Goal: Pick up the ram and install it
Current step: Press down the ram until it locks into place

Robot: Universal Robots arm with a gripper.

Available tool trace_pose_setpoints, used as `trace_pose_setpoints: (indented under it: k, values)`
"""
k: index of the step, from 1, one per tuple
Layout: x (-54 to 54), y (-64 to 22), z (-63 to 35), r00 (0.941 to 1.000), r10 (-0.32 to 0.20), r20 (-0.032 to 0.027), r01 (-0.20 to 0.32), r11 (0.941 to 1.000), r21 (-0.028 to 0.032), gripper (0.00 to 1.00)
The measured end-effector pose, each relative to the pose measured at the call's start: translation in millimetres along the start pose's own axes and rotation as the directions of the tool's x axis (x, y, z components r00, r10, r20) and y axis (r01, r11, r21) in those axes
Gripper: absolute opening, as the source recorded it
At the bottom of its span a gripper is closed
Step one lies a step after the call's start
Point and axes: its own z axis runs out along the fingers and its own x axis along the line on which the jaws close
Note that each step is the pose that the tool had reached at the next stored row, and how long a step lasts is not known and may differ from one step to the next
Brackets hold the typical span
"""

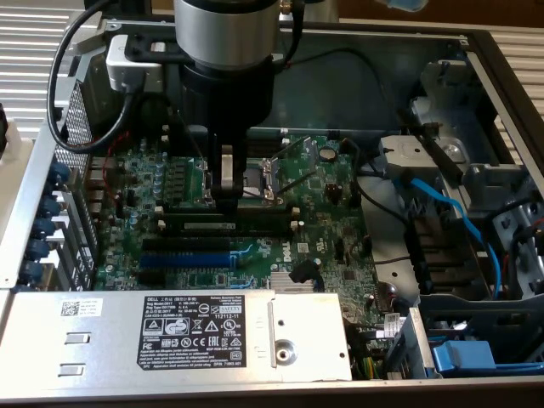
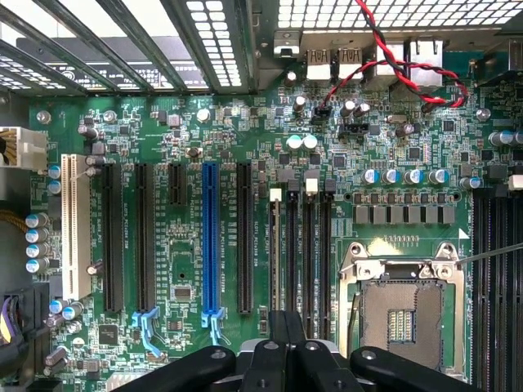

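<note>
The black label (image 1: 183,327) on the grey power supply (image 1: 127,340), nearer the camera than the gripper (image 1: 226,200), reads "DELL"; its smaller print is illegible

Pale horizontal slatted surface (image 1: 30,51) fills upper left of exterior frame and reappears at upper right (image 1: 518,38). Lighting even and diffuse. Blue object (image 1: 416,5) at top edge, unidentifiable.
</note>
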Motion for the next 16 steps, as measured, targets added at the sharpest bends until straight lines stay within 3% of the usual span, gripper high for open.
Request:
trace_pose_setpoints:
  k: [9, 16]
  values:
    - [0.0, -1.0, -0.9, 0.9999, 0.016, -0.0004, -0.016, 0.9998, -0.0107, 0.11]
    - [0.0, -1.0, -1.0, 0.9954, 0.096, -0.0014, -0.096, 0.9952, -0.0151, 0.11]
